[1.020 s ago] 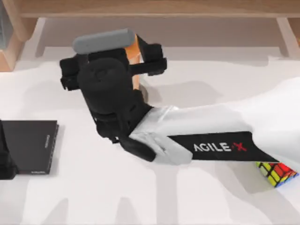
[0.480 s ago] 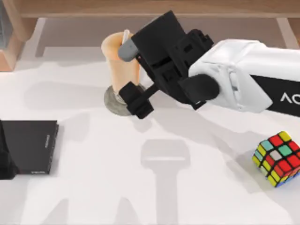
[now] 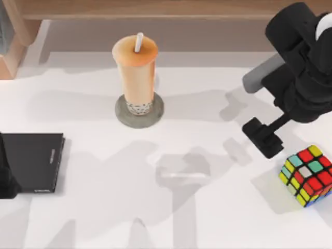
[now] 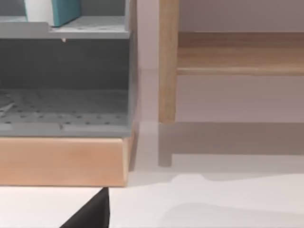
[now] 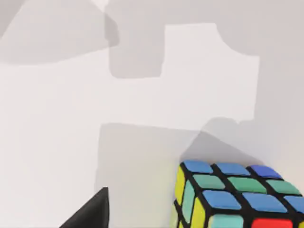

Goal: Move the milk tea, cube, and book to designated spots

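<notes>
A tall tapered cup of orange-tan milk tea (image 3: 136,75) with a white straw stands upright on a round grey speckled stone disc (image 3: 122,113), toward the back of the white surface (image 3: 171,207). At the right, the right arm's black tool (image 3: 264,137) hangs empty just beside a small multicoloured puzzle cube (image 3: 306,175); how wide its fingers stand cannot be told. A flat black rectangular slab (image 3: 32,160) lies at the left edge, and the left wrist view shows a light-blue book (image 4: 53,11) on a grey shelf (image 4: 66,31).
</notes>
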